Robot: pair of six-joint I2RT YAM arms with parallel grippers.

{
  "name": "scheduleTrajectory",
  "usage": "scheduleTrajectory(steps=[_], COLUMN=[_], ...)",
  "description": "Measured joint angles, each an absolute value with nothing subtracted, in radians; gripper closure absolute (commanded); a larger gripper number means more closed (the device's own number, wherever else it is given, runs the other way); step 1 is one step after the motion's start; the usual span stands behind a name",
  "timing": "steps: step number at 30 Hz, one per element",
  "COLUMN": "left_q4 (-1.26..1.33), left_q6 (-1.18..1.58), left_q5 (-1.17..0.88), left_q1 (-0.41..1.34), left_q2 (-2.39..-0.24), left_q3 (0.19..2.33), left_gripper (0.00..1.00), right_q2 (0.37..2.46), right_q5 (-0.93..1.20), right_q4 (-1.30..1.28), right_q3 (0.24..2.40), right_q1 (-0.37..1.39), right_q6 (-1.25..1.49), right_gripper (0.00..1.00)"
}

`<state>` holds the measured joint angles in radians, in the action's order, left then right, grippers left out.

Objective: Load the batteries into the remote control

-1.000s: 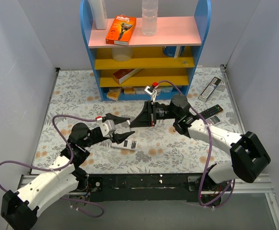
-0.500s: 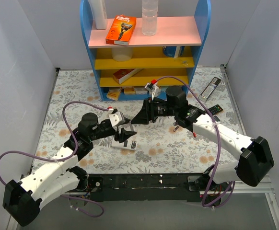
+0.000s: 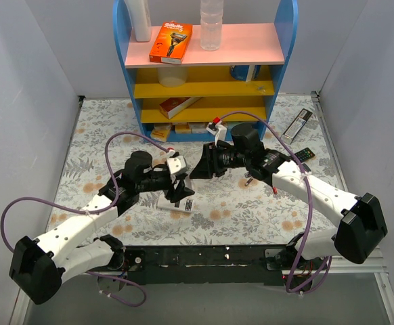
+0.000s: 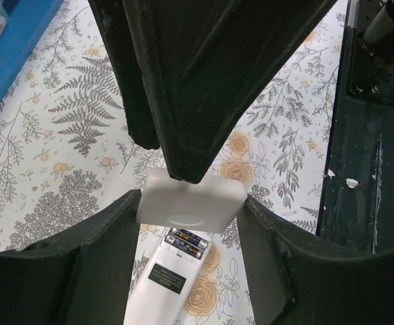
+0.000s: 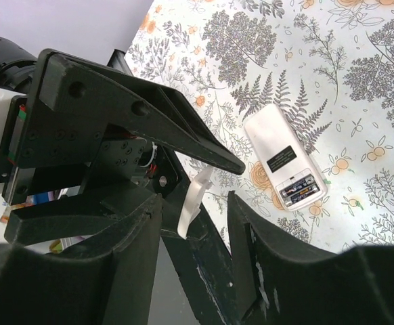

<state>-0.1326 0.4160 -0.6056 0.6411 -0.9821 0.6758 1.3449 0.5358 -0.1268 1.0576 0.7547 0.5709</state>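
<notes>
The remote control (image 4: 164, 276) lies back up on the flowered cloth, its compartment open, and two batteries (image 4: 187, 244) sit side by side in it. Well above it, my left gripper (image 4: 190, 206) is shut on the white battery cover (image 4: 191, 201), which spans the gap from pad to pad. My right gripper (image 5: 193, 230) stands open around the cover's thin edge (image 5: 197, 193) without touching it. The right wrist view shows the remote control (image 5: 283, 164) and batteries (image 5: 300, 190) beyond. From above, both grippers (image 3: 182, 188) (image 3: 198, 168) meet tip to tip over the remote control (image 3: 179, 205).
A blue shelf unit (image 3: 126, 81) with pink and yellow boards stands at the back, carrying a razor pack (image 3: 170, 41) and a bottle (image 3: 210, 26). A silver remote (image 3: 296, 125) and a black remote (image 3: 298, 156) lie at the right.
My right gripper has opened and let go of the battery cover. The left arm has lowered its gripper over the remote with the cover in its jaws.
</notes>
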Motion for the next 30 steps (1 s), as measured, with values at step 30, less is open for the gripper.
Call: scheduleTrajectory(steps=[30], left_q4=[-0.218], left_q6=[0.386], left_q5=[-0.527], left_q1=[0.683], left_q2=[-1.042], left_q3=[0.717], left_gripper=[0.57], right_q2=[1.384], right_q5=[0.52], right_q4=[-0.132], right_q3=[1.016], right_q1=[0.8], right_q6=[0.67], right_gripper=[0.87])
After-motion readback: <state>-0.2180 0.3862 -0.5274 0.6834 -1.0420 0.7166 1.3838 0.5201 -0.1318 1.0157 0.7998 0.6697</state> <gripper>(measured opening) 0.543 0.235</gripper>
